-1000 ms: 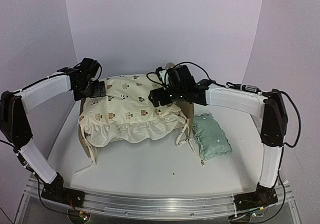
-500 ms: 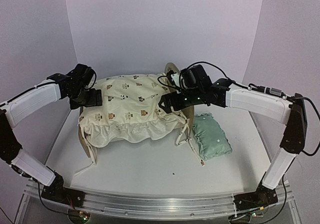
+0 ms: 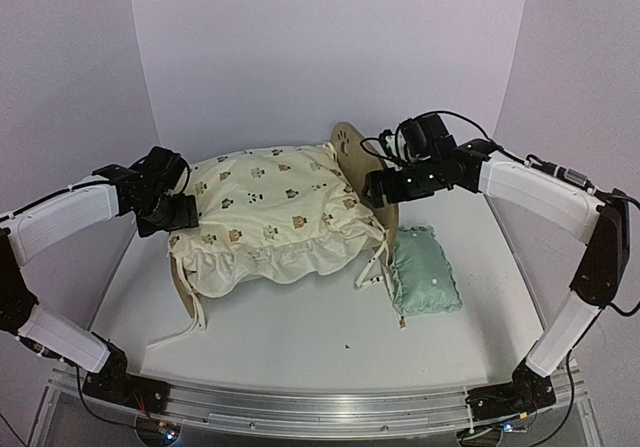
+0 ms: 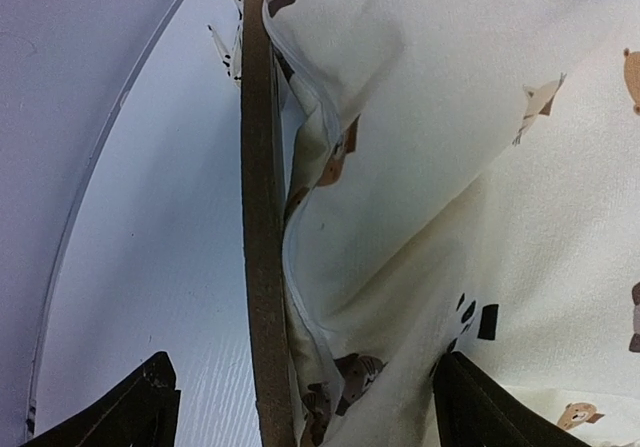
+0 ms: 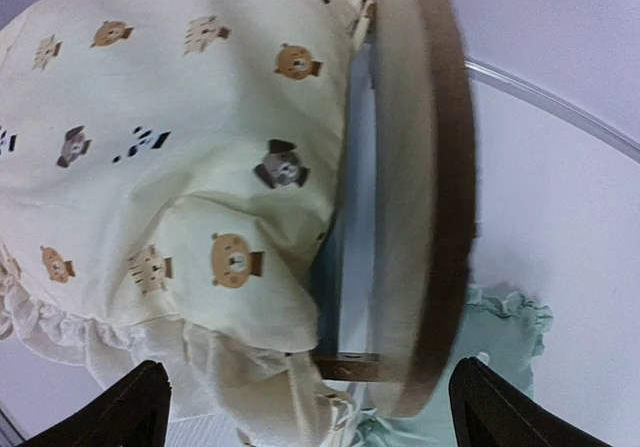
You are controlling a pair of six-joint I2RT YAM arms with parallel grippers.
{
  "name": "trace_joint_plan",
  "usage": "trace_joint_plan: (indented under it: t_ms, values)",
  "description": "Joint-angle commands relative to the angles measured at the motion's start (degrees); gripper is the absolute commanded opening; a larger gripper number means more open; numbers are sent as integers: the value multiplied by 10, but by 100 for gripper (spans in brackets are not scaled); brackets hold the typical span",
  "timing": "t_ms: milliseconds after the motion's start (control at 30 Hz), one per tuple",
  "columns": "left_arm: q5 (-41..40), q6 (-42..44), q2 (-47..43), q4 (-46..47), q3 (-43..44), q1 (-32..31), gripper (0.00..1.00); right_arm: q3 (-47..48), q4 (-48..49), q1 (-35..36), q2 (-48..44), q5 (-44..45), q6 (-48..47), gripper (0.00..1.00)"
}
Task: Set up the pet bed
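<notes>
While the left gripper [image 4: 300, 367] stands with its jaws spread wide and holds nothing, its fingers [image 4: 150, 407] bracket the foot panel [image 4: 262, 217] of the pet bed [image 3: 346, 147] and the cushion [image 4: 450, 167] edge that laps against it. The right gripper [image 5: 310, 367] is equally wide and empty. It faces the headboard [image 5: 420, 197] edge-on, with a gap between the cushion and the inner face of that board.

Seen from above, the pet bed sits at mid-table [image 3: 300, 367] between the two grippers, almost wholly covered by the cushion. The cushion lies skewed: its frilled hem hangs over the near rail, and its ties [image 3: 375, 267] trail loose onto the table. The pillow [image 3: 422, 282] lies on the table just beside the headboard end, outside the frame.

The step in hand appears to be seating the cushion squarely inside the frame. Recommended practice:

1. Close each gripper on fabric alone. A finger that also catches wood is likely to drag or tip the light frame.
2. Take the cushion near its two ends, so that the pull is even.
3. Lift slightly, shift the cushion toward the far rail, then lower it until the hem clears the near rail.
4. Keep the ties out from under the frame.
5. Leave the pillow until the cushion lies flat.
</notes>
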Motion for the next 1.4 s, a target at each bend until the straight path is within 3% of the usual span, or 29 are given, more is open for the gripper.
trace_joint_plan:
  t_ms: [0,400,633,800,1367]
  values:
    - [-18,-19,-17,15,-9,3,88,31,-16,-27,-19,45,-13,98]
    - [9,-20,-14,50,-48,6,83,91,-10,-35,65,30,-37,95]
    - [53,-10,-5,78,-62,5,82,55,-12,-35,55,22,-20,45]
    - [119,9,1,120,-73,4,82,4,-16,-35,5,42,-4,17]
    - [235,19,69,166,-52,-40,80,-176,-121,-6,-185,155,97,14]
